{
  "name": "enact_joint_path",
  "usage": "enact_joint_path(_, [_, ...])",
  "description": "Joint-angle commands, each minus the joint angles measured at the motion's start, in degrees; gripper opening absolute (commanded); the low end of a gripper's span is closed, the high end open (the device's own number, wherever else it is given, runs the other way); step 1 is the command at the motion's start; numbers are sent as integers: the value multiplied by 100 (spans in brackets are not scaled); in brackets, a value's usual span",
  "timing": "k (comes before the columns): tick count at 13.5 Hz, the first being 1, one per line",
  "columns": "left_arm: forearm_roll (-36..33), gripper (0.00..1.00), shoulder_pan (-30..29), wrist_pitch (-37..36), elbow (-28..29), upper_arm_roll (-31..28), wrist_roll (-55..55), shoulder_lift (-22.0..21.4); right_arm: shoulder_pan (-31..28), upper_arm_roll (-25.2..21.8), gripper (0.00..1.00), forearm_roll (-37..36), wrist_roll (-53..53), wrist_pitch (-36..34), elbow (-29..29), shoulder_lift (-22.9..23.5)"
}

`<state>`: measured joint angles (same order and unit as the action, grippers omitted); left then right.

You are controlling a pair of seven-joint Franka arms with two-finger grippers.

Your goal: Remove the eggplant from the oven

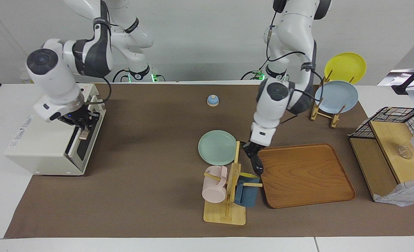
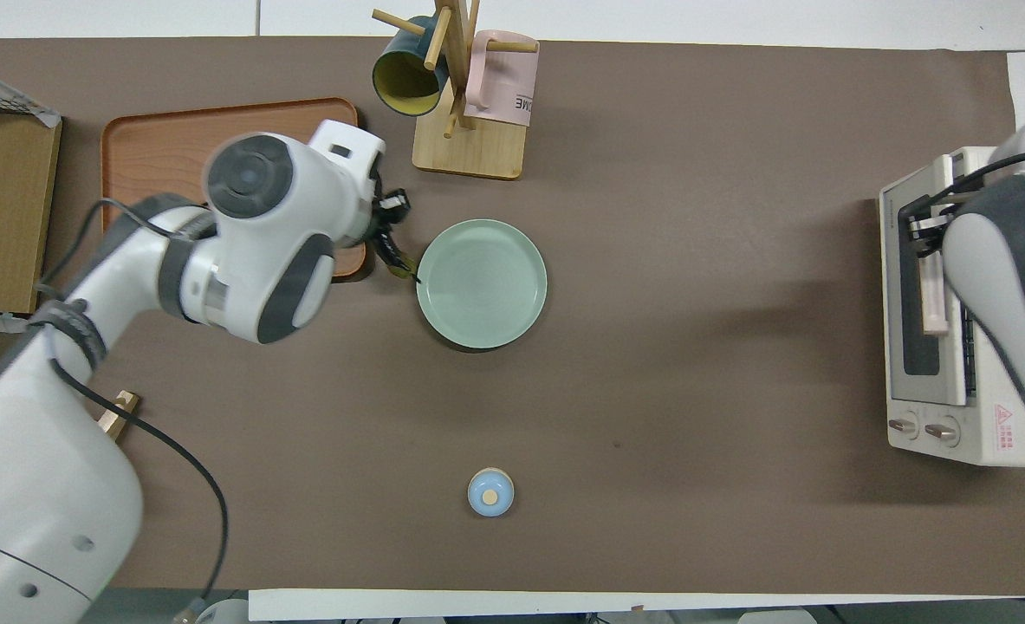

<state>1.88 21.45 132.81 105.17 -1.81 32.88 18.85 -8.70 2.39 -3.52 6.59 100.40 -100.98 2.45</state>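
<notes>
The oven [image 1: 42,147] stands at the right arm's end of the table, dark glass door facing the middle; it also shows in the overhead view [image 2: 997,433]. My right gripper [image 1: 82,127] is on the oven's rose-gold bar handle [image 2: 935,295], and the door looks shut or nearly shut. My left gripper [image 1: 252,152] is shut on the eggplant [image 1: 256,162], a dark slender shape hanging down from it. It is over the gap between the green plate [image 1: 217,147] and the wooden tray [image 1: 304,175]. The eggplant also shows in the overhead view [image 2: 388,250]. I cannot tell whether it touches anything below.
A mug rack [image 1: 227,196] with a pink and a blue mug stands beside the tray. A small blue bell [image 1: 212,100] sits nearer the robots. A plate rack [image 1: 336,94] with yellow and blue plates and a wooden shelf with a wire basket [image 1: 388,147] stand at the left arm's end.
</notes>
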Motion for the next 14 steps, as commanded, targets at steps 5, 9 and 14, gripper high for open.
enact_joint_path(5, [-47,0,-1240,-72,-613,76,-2919,690,-96,-1,100,326,52,-1777,1230,-439])
enact_joint_path(9, [-38,93,-1240,219,-199,76,-2840,585,113,-134,100,169,44,-1717,1177,-404])
enact_joint_path(14, [-38,100,-1503,-1295,-199,67,-2849,-563,429,-405,100,115,44,-1822,1221,-306])
